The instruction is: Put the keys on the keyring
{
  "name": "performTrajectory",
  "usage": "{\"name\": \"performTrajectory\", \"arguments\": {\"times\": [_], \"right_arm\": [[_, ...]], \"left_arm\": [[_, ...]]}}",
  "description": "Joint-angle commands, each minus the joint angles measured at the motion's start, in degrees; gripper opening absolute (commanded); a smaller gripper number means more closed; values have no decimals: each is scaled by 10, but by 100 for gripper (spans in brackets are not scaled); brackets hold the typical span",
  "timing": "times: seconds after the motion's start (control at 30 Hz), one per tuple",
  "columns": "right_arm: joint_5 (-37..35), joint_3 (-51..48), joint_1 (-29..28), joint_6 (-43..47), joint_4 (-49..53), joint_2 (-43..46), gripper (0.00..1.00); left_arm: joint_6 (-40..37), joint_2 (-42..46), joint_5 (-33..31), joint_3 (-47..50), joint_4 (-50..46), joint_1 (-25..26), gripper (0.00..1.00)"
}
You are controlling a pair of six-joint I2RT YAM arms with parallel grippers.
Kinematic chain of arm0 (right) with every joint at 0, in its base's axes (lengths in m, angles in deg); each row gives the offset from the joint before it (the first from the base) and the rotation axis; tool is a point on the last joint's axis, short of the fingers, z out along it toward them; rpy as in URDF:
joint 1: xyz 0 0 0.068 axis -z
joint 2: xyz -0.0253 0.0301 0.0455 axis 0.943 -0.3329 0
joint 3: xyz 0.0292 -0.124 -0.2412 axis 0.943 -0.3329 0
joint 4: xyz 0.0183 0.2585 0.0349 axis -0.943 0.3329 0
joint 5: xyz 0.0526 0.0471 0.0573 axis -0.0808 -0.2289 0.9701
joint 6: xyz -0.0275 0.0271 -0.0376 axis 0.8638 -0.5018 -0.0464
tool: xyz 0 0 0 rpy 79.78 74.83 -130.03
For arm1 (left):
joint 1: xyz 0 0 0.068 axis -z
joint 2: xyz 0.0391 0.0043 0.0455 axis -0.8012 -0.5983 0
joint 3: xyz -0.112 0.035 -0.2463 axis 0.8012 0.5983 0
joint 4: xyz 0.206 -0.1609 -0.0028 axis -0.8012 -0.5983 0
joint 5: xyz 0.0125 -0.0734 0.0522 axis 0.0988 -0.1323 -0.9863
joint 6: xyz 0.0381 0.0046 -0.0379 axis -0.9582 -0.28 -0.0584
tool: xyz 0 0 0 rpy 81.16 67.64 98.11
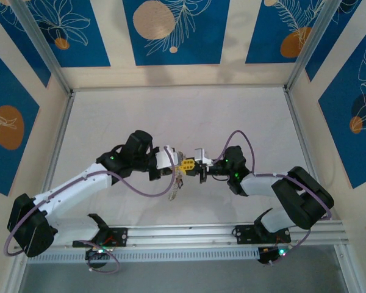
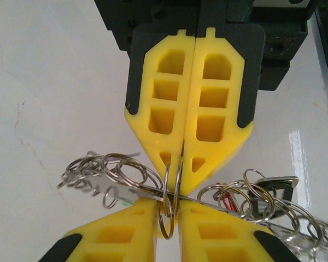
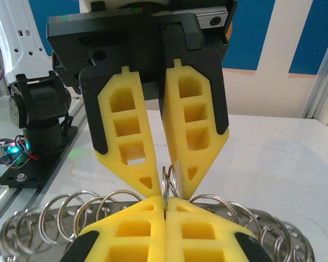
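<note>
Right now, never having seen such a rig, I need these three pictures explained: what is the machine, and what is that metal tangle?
These are two robot arms bolted at the near edge of a white table. The overhead picture looks down from behind them. The other two come from wrist cameras, each looking past its own yellow fingers at the bottom. So the left wrist picture faces the right gripper, and the right wrist picture faces the left gripper. The right gripper is shut, and the left is closing, on a small split ring where their tips meet. It belongs to a row of metal rings strung along a flat metal strip, the keyring.
</note>
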Motion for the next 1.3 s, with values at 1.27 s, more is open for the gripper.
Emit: {"name": "performTrajectory", "arguments": {"times": [1.27], "right_arm": [[-52,38,-33,45,104,-22,18]], "left_arm": [[-90,-87,-150,-155,-206,67,0]]}}
